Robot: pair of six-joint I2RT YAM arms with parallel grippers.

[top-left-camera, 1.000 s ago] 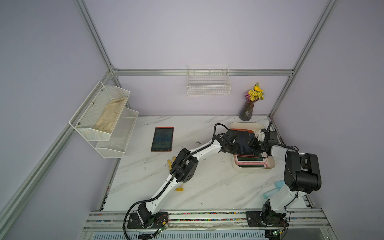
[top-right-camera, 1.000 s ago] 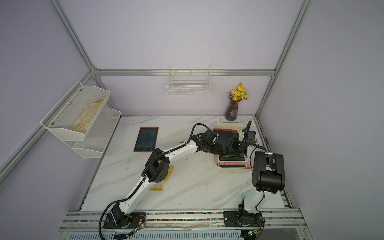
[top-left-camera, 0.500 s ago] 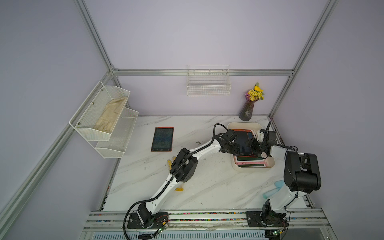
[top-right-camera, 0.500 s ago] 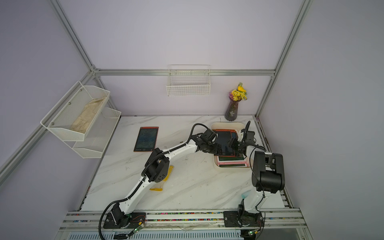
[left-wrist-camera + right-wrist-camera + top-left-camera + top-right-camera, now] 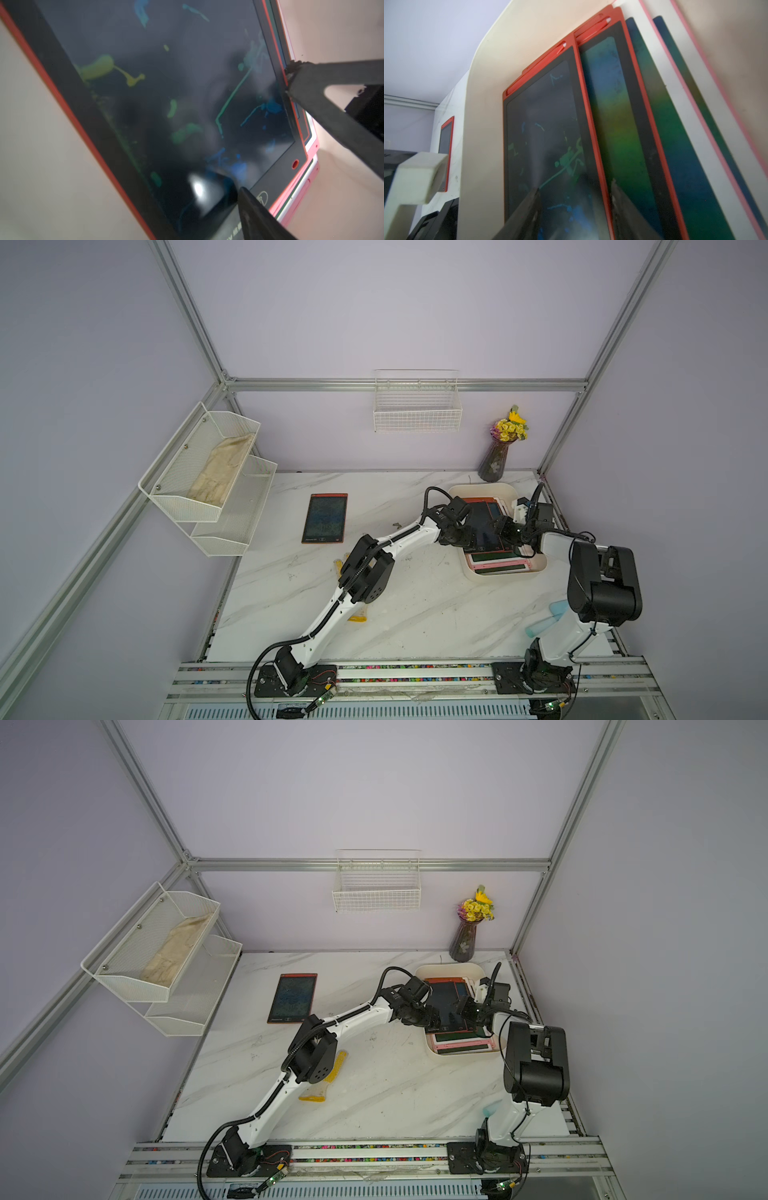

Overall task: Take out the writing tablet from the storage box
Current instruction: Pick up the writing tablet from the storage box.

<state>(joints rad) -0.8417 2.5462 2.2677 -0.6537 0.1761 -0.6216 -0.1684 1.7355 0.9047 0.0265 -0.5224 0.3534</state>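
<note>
Writing tablet (image 5: 483,526) is the red-framed one on top of the stack (image 5: 498,566) inside the storage box (image 5: 507,575), back right of the counter (image 5: 415,614). Not out yet.

Left end effector (image 5: 465,533) is at the long edge on its own side, and right end effector (image 5: 505,531) is at the opposite long edge. In the right wrist view the fingers (image 5: 529,207) stand apart astride the red rim, nothing clamped. On the left, one finger (image 5: 259,218) lies over the bottom bezel and the other is hidden, so I can't tell if it's grasping or released.

Risks, my read:
- The next red tablet (image 5: 606,104) sits right under that rim. The outer finger could catch both frames, so two come up or the lower one gets dragged.
- Thin rim and slick screen: a shallow pinch could slip and drop it back on the stack.
- Two arms are crowded over one box. Uneven pull could twist the tablet or shove the box toward the vase (image 5: 494,460).
- The box walls are low but flared, so a sideways drag before lifting could hook an edge.

Orientation: screen up, long axis front-to-back on the counter, roughly along the box's long side, slightly skewed to the ones beneath. Stylus (image 5: 537,66) end points to the back wall, button (image 5: 295,164) end to the robot bases. Can't tell if either edge is raised.
</note>
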